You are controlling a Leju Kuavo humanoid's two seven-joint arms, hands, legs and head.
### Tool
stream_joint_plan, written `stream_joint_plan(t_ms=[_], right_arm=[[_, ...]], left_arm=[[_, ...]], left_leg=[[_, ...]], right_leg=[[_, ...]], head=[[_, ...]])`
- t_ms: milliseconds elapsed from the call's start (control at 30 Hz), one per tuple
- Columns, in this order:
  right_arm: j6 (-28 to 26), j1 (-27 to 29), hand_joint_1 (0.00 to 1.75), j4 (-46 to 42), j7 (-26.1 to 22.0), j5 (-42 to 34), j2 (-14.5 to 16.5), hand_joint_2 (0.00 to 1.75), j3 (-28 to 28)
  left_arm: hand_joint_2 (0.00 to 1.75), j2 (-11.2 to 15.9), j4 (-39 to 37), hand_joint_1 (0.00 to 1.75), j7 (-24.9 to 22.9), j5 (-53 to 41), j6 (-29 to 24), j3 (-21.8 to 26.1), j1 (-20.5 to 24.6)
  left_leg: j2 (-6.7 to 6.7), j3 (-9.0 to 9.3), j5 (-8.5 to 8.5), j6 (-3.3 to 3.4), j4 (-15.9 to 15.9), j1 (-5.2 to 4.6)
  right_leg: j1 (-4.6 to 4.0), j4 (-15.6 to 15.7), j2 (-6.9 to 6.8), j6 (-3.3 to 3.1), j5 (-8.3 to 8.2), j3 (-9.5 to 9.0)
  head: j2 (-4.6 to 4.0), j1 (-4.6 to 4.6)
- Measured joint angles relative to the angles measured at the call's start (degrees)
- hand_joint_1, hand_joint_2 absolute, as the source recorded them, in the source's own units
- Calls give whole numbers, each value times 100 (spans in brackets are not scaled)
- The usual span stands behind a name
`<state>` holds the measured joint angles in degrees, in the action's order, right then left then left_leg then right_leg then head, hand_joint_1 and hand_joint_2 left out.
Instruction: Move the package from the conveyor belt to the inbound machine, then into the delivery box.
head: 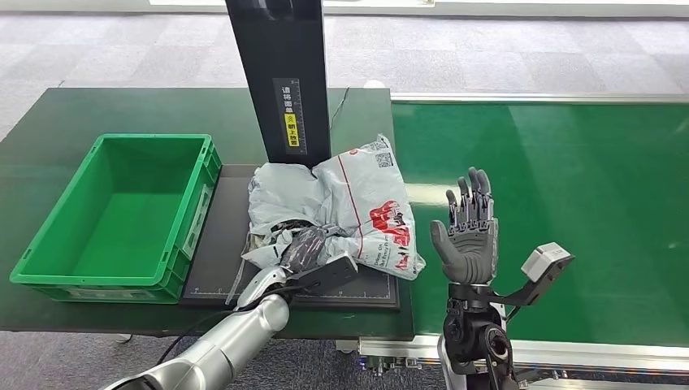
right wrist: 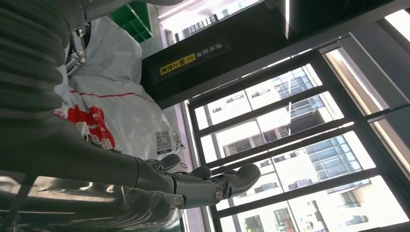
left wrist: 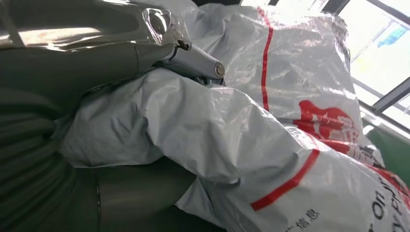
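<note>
The package (head: 357,207) lies on the black plate (head: 215,244) beside the box (head: 49,272), the left hand (head: 305,252) clamped on its near edge, the right hand (head: 467,231) open; lift high to clear the box rim.

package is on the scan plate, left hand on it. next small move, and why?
Probably lift the package slightly and carry it left toward the green crate. The left hand grips its crumpled near edge, it lies on the black plate under the scanner post, and the right hand is open and apart.

parcel-sorting lab; conveyor belt (head: 569,179)
</note>
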<state>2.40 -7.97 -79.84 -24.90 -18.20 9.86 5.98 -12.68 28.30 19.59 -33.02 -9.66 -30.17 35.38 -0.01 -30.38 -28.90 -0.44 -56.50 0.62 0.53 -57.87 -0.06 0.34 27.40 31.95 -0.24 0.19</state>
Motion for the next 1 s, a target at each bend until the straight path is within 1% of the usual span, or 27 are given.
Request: stream_joint_plan(t_ms=[100, 200, 367, 500, 633, 767, 867, 1000], right_arm=[[-7, 67, 0, -2, -28, -47, -22, 175, -10], [-30, 171, 0, -52, -64, -71, -40, 175, -29], [-101, 371, 0, -135, -143, -121, -72, 175, -105], [-113, 481, 0, -136, -282, -170, -105, 175, -167], [-122, 580, 0, -157, -319, -179, -120, 175, -254], [-107, 674, 0, -230, -320, -161, -112, 175, -354], [-80, 707, 0, -254, -322, -148, -95, 175, -419], [-36, 745, 0, -273, -334, -139, -86, 175, -472]], left_arm=[[175, 13, 338, 175, 333, 458, -49, 110, -191], [175, 91, 1058, 175, 623, 1118, -21, 248, -560], [175, 396, 2977, 175, 1144, 2569, 172, 632, -1447], [175, 608, 4607, 175, 1462, 3310, 335, 1066, -2137], [175, 737, 5938, 175, 1661, 3594, 440, 1563, -2600], [175, 790, 7007, 175, 1898, 3659, 380, 2069, -2953], [175, 802, 7594, 175, 1983, 3628, 264, 2445, -3102], [175, 808, 8027, 175, 2001, 3492, -1, 2956, -3120]], left_leg=[[1, -10, -1, 0, 0, 0], [2, -22, -2, -1, 0, 0], [7, -37, -3, -2, 2, 2], [8, -49, -3, -2, 3, 2], [8, -55, -2, -2, 3, 2], [8, -55, -3, -2, 3, 1], [7, -55, -3, -2, 3, 1], [7, -53, -2, -2, 3, 2]], right_leg=[[0, 0, 1, 0, 0, 10], [0, 0, 3, 0, 0, 24], [-2, -1, 8, -2, 2, 43], [-3, -1, 8, -2, 3, 54], [-2, -1, 7, -2, 3, 57], [-2, 0, 7, -2, 3, 58], [-2, 0, 6, -2, 3, 59], [-2, 0, 6, -2, 3, 58]], head=[[0, 0], [0, 1], [0, -1], [0, 0], [0, 1], [0, 1], [0, 0], [0, 1]])
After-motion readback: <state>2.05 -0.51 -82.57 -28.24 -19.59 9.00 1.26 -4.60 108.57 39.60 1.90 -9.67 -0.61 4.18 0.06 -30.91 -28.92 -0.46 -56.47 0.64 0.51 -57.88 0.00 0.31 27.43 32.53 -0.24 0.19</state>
